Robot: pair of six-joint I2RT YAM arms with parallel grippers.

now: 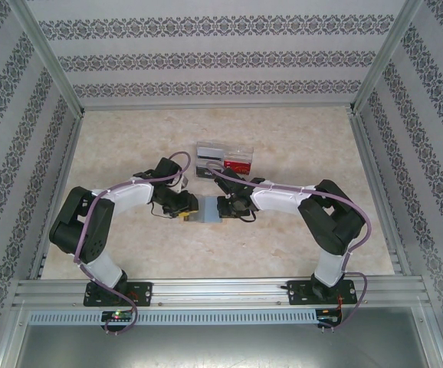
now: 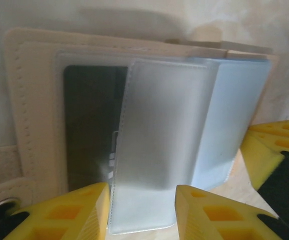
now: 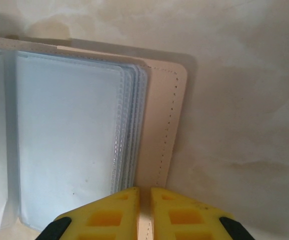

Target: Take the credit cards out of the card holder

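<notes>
The card holder (image 1: 208,208) lies open on the table between both grippers, its beige cover (image 2: 37,100) down and its clear sleeves fanned out. A dark card (image 2: 92,125) shows through the sleeve against the left cover. One empty clear sleeve (image 2: 159,140) stands raised, and its lower end sits between the spread fingers of my left gripper (image 2: 142,189), which is open. My right gripper (image 3: 144,191) is slightly open on the holder's right cover (image 3: 162,115), beside the stack of sleeves (image 3: 69,140). Its yellow fingers (image 2: 277,145) also show in the left wrist view.
A clear plastic tray (image 1: 223,146) stands just behind the grippers, holding a red flat piece (image 1: 239,163) and a grey-white one (image 1: 208,167). Metal rails and patterned walls fence the marbled table (image 1: 298,146) on all sides.
</notes>
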